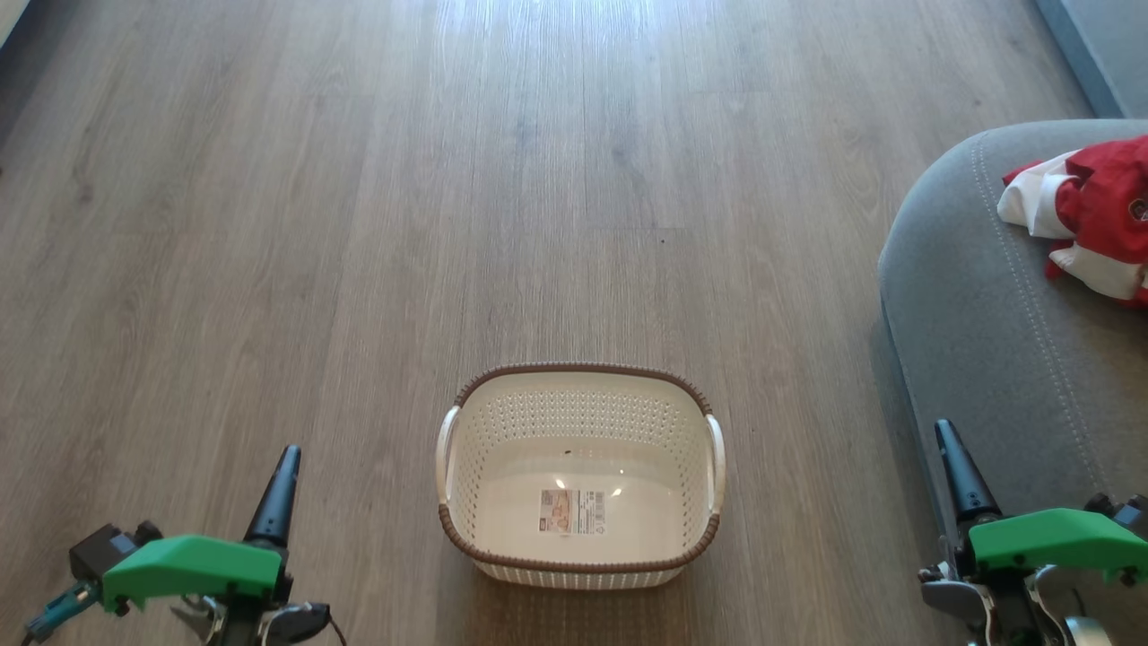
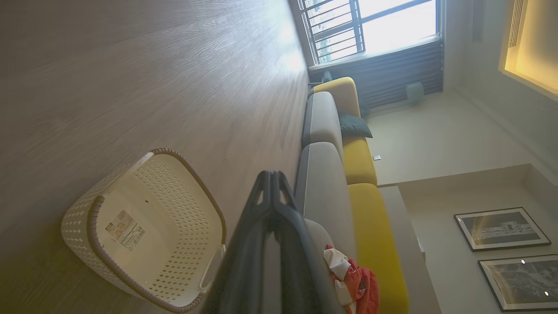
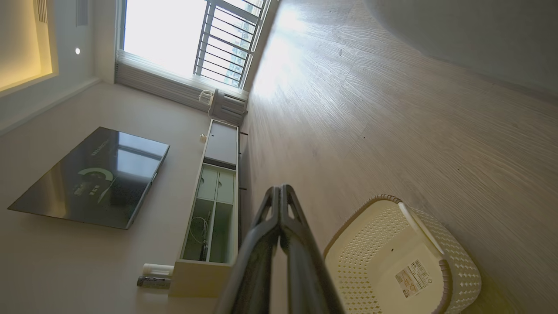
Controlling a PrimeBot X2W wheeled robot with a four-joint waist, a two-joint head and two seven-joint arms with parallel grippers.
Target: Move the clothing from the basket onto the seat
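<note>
Left tool (image 1: 291,451), right tool (image 1: 943,428) clenched; basket (image 1: 578,368) label (image 1: 571,511) barcoded, text unreadable; clothing (image 1: 1103,215) on seat (image 1: 978,314).

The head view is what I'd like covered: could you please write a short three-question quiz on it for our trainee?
1. True or false: the soft red-and-white clothing lies in the cream-white perforated plastic basket.
2. The clothing rests on: A the wooden floor; B the grey fabric seat; C the basket's handle.
3. Fill in: the left gripper and right gripper are both ____.
Key: 1 false; 2 B; 3 shut.
</note>
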